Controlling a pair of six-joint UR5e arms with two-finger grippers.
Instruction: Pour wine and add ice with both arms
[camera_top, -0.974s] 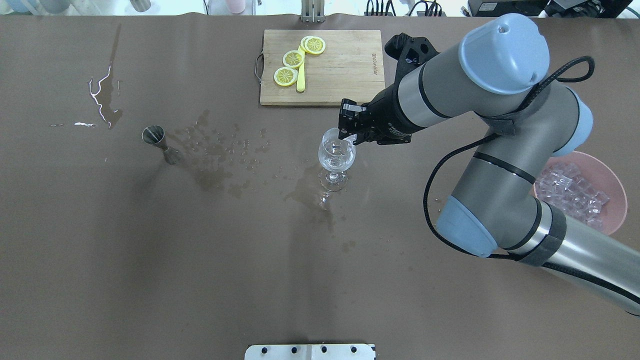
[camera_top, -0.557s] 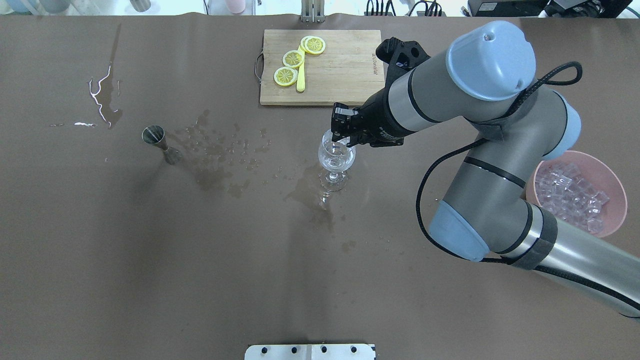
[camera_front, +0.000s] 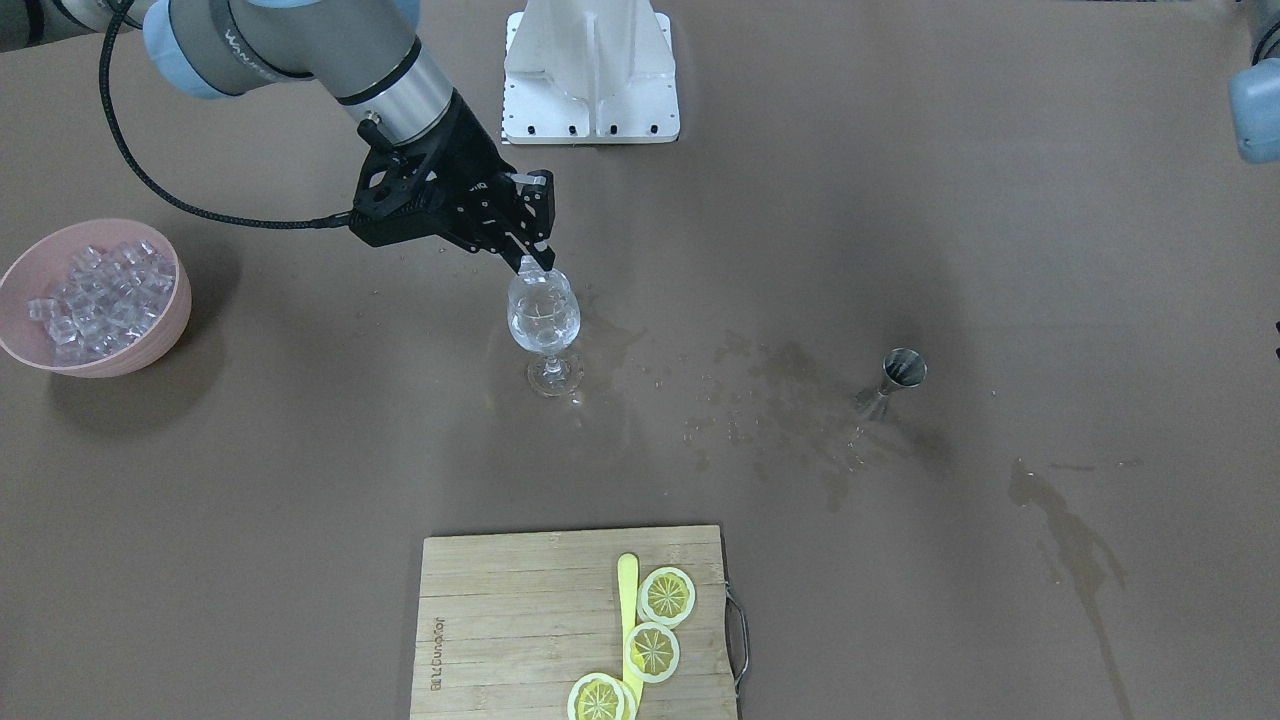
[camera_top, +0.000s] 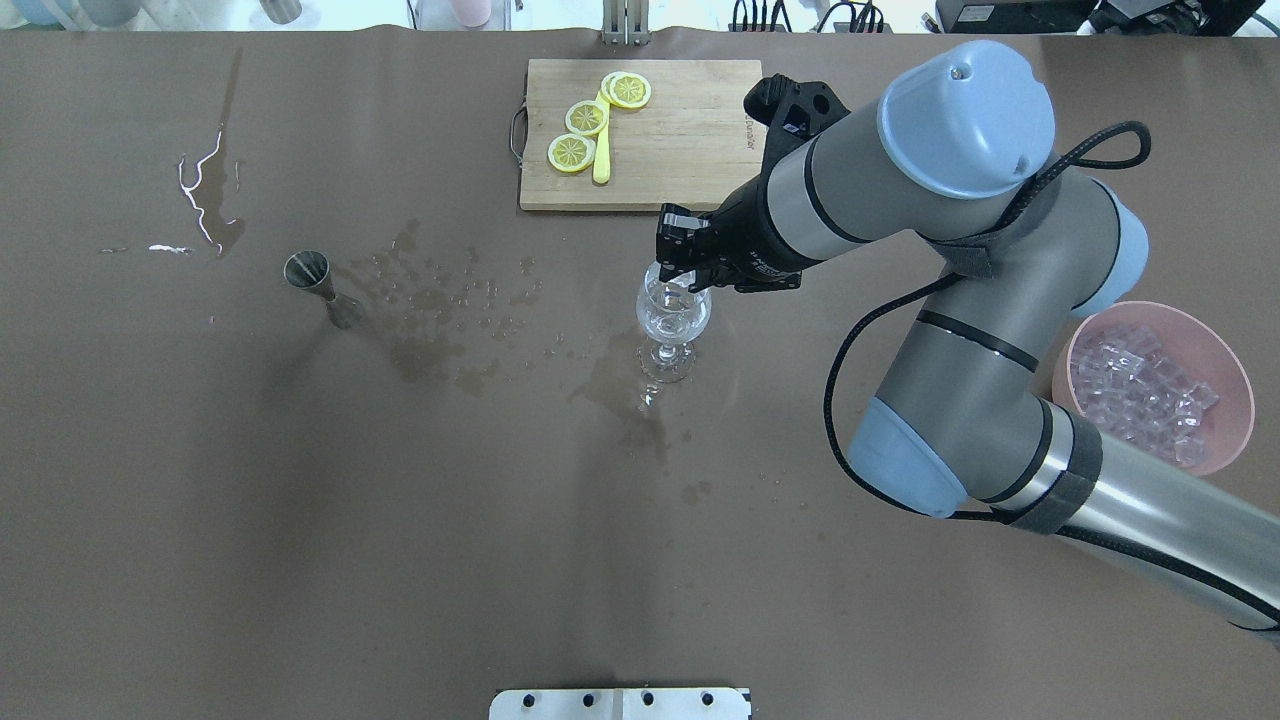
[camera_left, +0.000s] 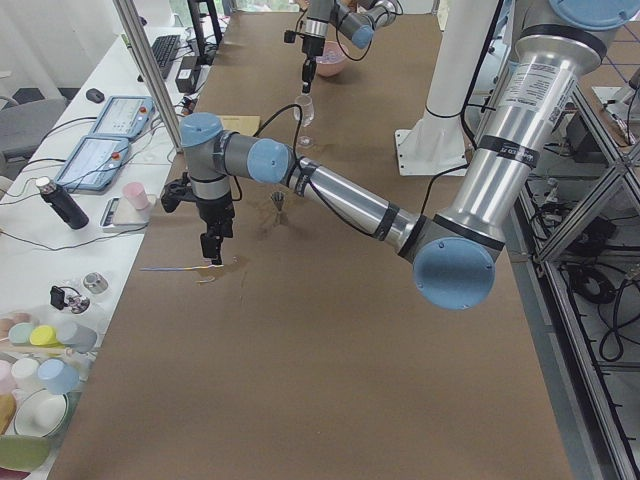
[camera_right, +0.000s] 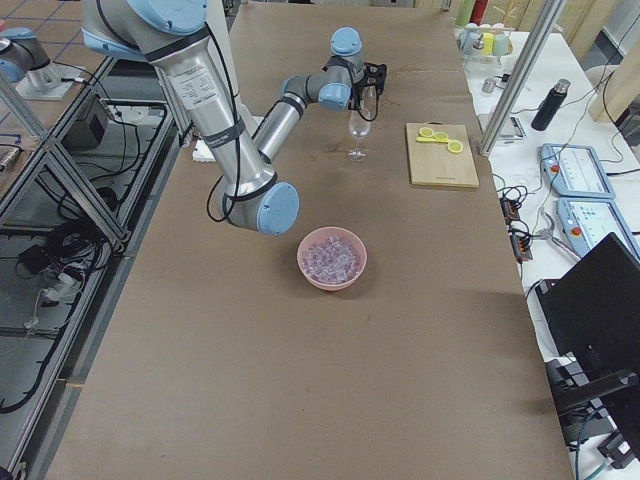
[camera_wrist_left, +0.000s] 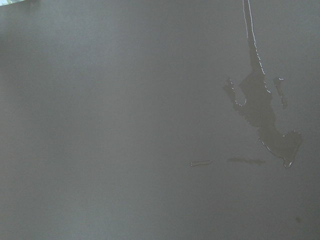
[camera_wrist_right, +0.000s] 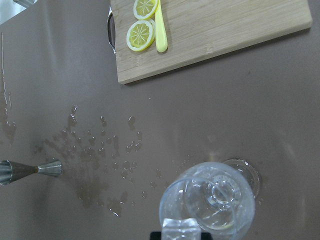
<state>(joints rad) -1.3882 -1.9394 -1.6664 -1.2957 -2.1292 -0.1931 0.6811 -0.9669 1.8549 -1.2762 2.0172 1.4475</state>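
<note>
Ice (camera_top: 1140, 390) lies heaped in the pink bowl (camera_top: 1238, 430) at the robot's right end of the table (camera_top: 300, 560). You can see one ice cube (camera_wrist_right: 181, 230) apart from the heap, pinched between the fingers of the right gripper (camera_top: 672, 268). That gripper is clenched on the cube just above the rim of the wine glass (camera_top: 672, 312). The glass stands upright near the table's middle, beside a wet patch, with wine (camera_front: 543, 332) about halfway up its bowl. On the operators' side of it you have the cutting board (camera_top: 700, 150), which carries lemon slices (camera_top: 572, 152). The jigger (camera_top: 318, 283) stands well apart toward the robot's left, and drops are scattered between it and the glass. The left gripper (camera_left: 212, 245) hangs over the table near the operators' edge, above a wet streak (camera_wrist_left: 262, 107). Only the side view catches it, so you cannot tell whether its fingers are spread or closed.
</note>
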